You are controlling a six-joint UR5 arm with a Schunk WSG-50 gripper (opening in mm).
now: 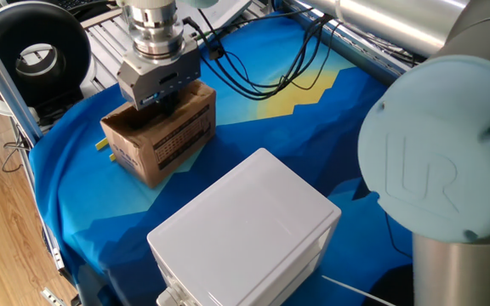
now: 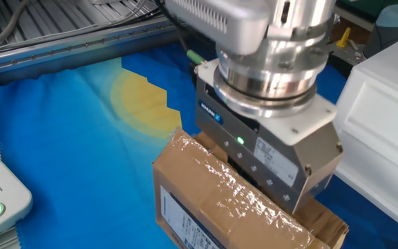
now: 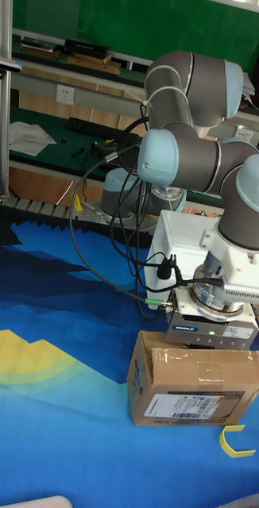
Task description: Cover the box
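Beside box [image 3: 195, 386], yellow clip [image 3: 234, 440] (two views only)

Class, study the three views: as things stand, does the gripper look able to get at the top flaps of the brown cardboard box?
Probably yes. The gripper sits right on top of the box, with nothing between them; the white plastic box stands apart to one side.

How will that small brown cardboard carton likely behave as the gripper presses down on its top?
The small brown cardboard carton is corrugated, so its flaps will probably flex rather than resist stiffly. The glossy tape across its top may be slippery. It sits flat and squat on the blue cloth, so tipping seems unlikely, though it might slide.
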